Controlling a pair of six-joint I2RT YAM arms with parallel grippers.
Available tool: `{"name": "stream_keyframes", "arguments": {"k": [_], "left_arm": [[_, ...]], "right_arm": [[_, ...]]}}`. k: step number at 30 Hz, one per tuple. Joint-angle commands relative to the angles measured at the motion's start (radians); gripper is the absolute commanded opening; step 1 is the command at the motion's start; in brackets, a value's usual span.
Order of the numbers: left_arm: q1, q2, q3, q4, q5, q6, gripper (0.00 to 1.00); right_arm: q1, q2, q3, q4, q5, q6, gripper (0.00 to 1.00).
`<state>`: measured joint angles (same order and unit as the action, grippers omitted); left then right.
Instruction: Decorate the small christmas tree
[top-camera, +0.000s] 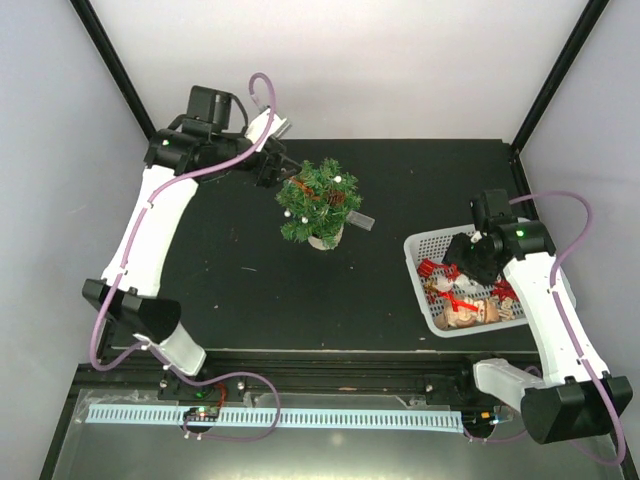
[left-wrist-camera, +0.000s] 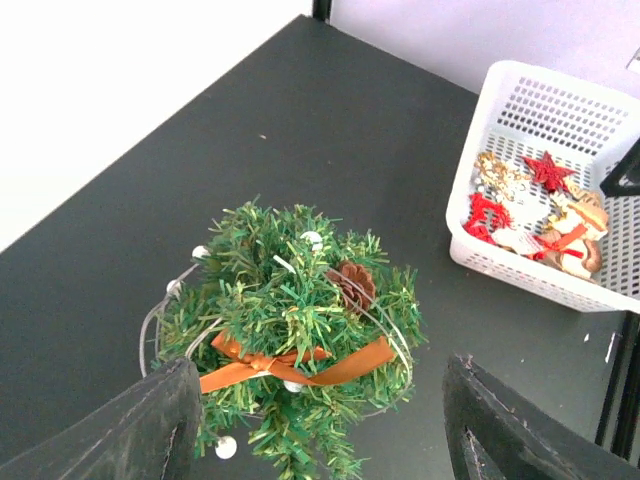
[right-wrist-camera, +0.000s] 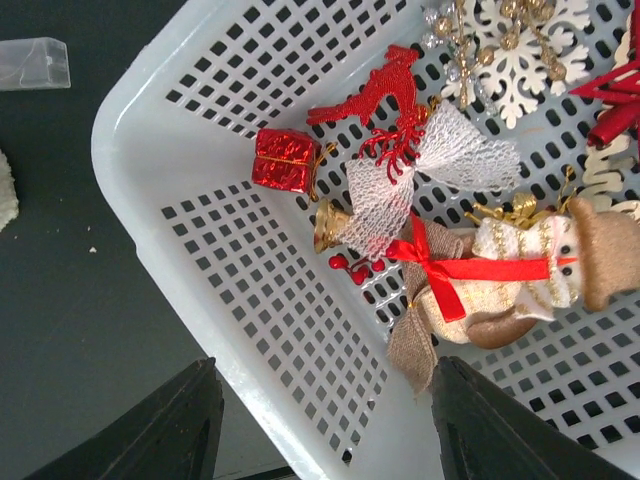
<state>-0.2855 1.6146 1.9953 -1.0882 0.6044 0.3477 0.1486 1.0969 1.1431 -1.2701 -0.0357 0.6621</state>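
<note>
On a black desk (top-camera: 230, 270), the left gripper (top-camera: 270, 165) is seen at the far left, poised just behind the small christmas tree (top-camera: 320, 200). Its jaws are spread wide and nothing is held between them. The tree is set in a white pot (top-camera: 325, 240) near the desk's middle. An orange ribbon (left-wrist-camera: 290, 362), a pine cone (left-wrist-camera: 352, 282) and white beads (left-wrist-camera: 312, 238) are seen on its branches. A small clear plastic box (top-camera: 362, 222) is laid just right of the pot. Further right, a white basket (top-camera: 420, 245) is filled with ornaments: a red gift box (right-wrist-camera: 285, 160), a red reindeer (right-wrist-camera: 375, 95), a snowman (right-wrist-camera: 520, 265). The right gripper (top-camera: 470, 262) is held over the basket, jaws wide apart, nothing gripped.
</note>
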Motion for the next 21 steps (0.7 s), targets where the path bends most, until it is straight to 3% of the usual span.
{"name": "stream_keyframes", "arguments": {"k": [1,9,21], "left_arm": [[-0.019,0.071,0.057,-0.009,-0.043,-0.009,0.67],[-0.030,0.236,0.239,-0.046,-0.088,-0.003,0.65],[-0.038,0.273,0.231,-0.028,-0.048,-0.028,0.61]], "right_arm": [[-0.006,0.033,0.059,-0.032,0.036,-0.034,0.59],[-0.010,0.042,0.040,-0.009,0.034,-0.023,0.59],[-0.176,0.129,-0.055,0.152,-0.014,0.060,0.53]]}}
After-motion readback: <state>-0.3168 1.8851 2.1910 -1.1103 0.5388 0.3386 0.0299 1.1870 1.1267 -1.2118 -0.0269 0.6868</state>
